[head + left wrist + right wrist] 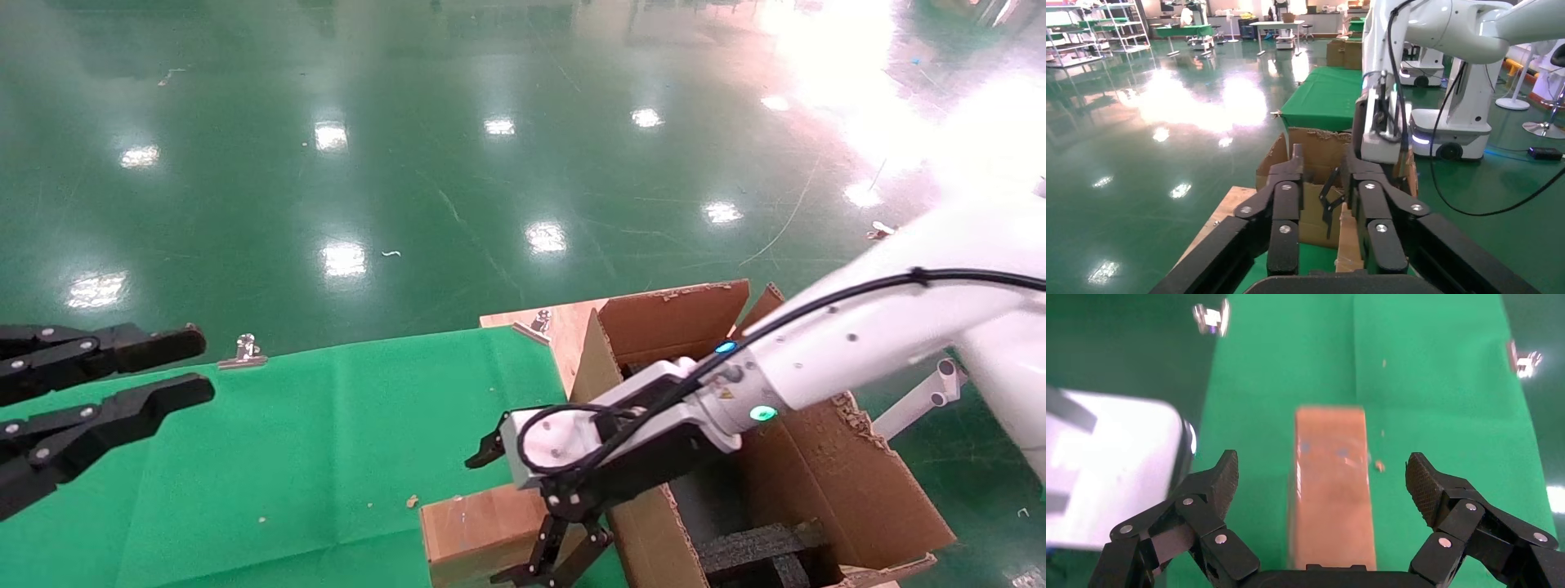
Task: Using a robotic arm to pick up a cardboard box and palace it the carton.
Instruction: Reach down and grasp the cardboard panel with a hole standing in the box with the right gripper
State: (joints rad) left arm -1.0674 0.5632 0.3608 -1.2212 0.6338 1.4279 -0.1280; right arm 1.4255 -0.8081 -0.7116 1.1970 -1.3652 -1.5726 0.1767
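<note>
The small brown cardboard box [474, 527] lies flat on the green cloth near the front edge, beside the carton [825, 474]. My right gripper [549, 572], on the white robotic arm [850, 343], hangs open just above the box's end nearest the carton. In the right wrist view the box [1330, 496] runs lengthwise between the spread fingers [1225, 478] of that gripper [1322, 468], touching neither. Over the table's left side my left gripper [194, 369] is closing and holds nothing. Past its fingers, the left wrist view shows the carton [1315, 150] and the box [1350, 242].
Black foam blocks [760, 543] sit inside the carton, whose tall ragged flaps stand up beside the right gripper. A wooden board [564, 327] lies under the carton's far corner. Metal clips [245, 351] hold the green cloth [327, 425] at the table's far edge.
</note>
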